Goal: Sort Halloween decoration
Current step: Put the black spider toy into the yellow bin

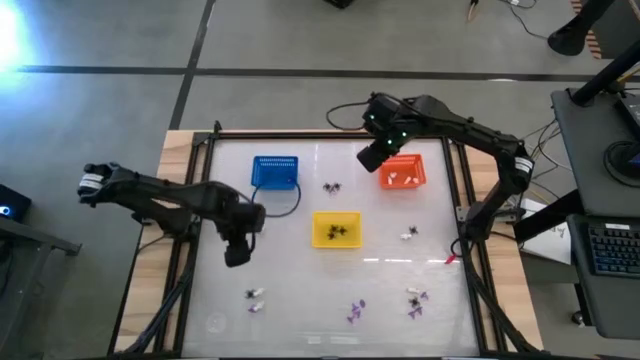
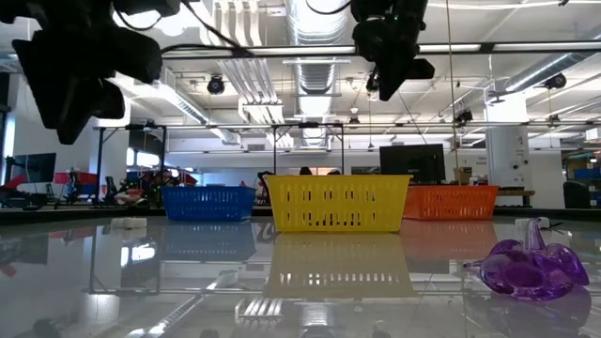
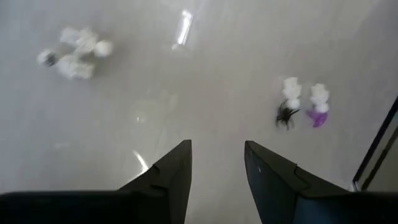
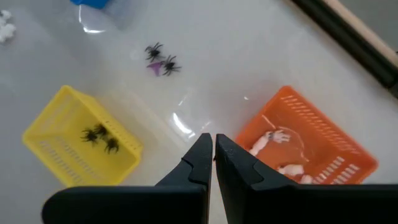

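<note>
The left hand [image 1: 238,256] hangs released above white trinkets [image 1: 255,297] on the near worktop [image 1: 300,240]. The right hand [image 1: 372,157], clenched and empty, hovers beside the orange basket [image 1: 402,172]. The tiny, glossy trinkets could slip from a pinch.

Looks like a robotics lab or open industrial workspace. Beyond the yellow basket [image 2: 339,203], across the glossy table [image 2: 188,282], a wide hall with exposed ducts and pipes [image 2: 310,38] overhead, hanging lights, metal frames and a dark monitor [image 2: 419,161] behind and right of it. From above, bare concrete floor [image 1: 120,60] around, plus a desk with keyboard [image 1: 612,250] far right.
</note>
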Controlling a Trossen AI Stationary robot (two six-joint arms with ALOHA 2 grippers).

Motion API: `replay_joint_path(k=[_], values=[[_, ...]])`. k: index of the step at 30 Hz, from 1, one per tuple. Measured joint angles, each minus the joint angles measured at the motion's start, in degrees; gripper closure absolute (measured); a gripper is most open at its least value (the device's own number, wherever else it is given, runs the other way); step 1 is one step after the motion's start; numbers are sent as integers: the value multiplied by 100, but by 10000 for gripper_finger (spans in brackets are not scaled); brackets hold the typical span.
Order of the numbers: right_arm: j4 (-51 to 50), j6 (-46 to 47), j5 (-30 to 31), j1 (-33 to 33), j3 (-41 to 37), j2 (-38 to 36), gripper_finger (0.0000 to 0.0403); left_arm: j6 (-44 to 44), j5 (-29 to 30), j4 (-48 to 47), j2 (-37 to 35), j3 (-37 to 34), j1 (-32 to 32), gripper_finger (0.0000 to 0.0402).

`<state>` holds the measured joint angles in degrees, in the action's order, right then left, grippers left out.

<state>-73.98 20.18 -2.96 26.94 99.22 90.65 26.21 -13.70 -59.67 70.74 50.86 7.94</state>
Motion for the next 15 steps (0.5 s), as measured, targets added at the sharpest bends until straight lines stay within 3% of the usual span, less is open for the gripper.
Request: replay_joint_path(k=[15], values=[[-347, 1224, 38, -1173, -7, -250, 390, 1572, 295, 2149, 42, -955, 1471, 271]])
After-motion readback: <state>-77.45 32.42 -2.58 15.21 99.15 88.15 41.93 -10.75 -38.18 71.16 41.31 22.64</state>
